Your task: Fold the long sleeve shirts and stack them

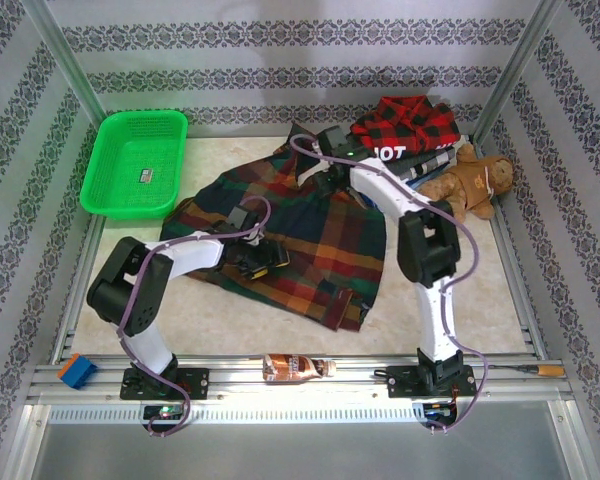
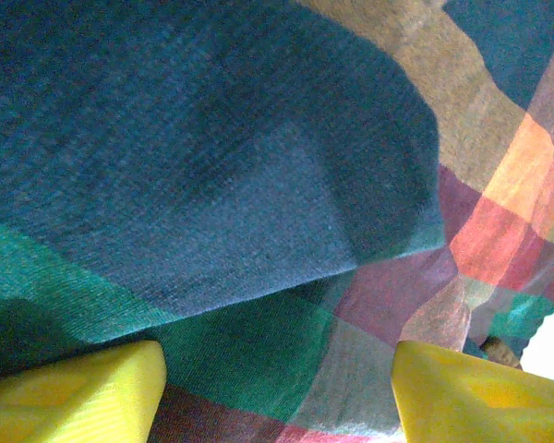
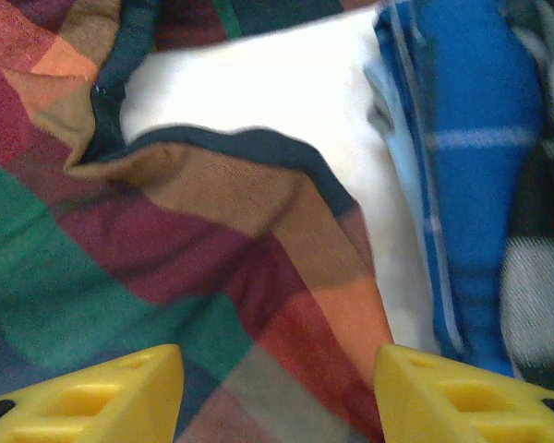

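Marbled pale surface (image 1: 280, 325) carries the big woven plaid shirt (image 1: 310, 235), spread rumpled at its centre in orange, green, navy and red squares. Folded shirts (image 1: 410, 125) sit piled at the far right corner. Left pincer (image 2: 277, 378) and right pincer (image 3: 277, 378) both gape wide just over the plaid, their yellow wedge-shaped fingers apart.

Left arm (image 1: 195, 255) and right arm (image 1: 435, 310): white link shells, black joint housings, black bases. Purple cable (image 1: 126, 322) loops along each. Left gripper (image 2: 277, 374), right gripper (image 3: 277, 365): blocky bright-yellow fingers.
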Robot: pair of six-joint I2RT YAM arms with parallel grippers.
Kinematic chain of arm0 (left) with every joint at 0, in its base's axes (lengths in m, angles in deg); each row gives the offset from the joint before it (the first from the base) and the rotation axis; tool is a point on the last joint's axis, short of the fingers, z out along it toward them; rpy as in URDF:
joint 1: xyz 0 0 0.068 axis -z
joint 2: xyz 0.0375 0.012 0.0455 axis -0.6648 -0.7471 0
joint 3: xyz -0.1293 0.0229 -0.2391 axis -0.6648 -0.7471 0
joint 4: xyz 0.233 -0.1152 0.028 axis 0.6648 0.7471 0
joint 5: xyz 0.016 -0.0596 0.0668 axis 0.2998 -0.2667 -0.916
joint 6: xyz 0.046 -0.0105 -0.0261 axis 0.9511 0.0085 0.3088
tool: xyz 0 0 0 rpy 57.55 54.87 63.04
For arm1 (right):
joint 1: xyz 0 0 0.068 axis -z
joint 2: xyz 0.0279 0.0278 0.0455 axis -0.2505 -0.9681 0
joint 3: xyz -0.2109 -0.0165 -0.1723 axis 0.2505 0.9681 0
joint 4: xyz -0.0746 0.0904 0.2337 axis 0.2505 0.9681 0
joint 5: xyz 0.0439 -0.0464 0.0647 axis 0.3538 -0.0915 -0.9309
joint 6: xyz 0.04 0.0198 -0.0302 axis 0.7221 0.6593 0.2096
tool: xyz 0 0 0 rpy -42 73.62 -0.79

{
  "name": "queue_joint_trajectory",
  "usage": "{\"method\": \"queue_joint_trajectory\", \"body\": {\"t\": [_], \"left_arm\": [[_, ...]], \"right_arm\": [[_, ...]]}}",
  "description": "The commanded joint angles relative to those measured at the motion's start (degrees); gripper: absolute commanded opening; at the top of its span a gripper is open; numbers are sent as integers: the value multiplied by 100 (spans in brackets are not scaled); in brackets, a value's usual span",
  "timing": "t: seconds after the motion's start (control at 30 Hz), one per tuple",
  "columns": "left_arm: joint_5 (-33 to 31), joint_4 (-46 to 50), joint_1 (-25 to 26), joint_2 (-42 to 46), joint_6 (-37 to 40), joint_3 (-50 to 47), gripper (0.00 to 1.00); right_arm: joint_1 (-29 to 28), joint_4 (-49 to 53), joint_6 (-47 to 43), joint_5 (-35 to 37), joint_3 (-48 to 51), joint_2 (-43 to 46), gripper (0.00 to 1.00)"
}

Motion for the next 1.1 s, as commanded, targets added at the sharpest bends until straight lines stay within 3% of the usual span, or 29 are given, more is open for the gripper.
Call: {"method": "queue_joint_trajectory", "body": {"t": [0.0, 0.17, 0.33, 1.07], "left_arm": [[-492, 1620, -175, -172, 107, -652, 69], [-677, 1854, -403, 400, 4, -1076, 69], [-604, 1755, -479, 609, -34, -1206, 70], [-694, 1640, -501, 621, 9, -1264, 73]], "right_arm": [[209, 268, 609, -834, 546, 625, 58], [344, 525, 1210, -918, 1614, 879, 57], [564, -18, 1656, -1312, 2431, 994, 57], [603, 57, 1617, -1386, 1228, -175, 53]]}}
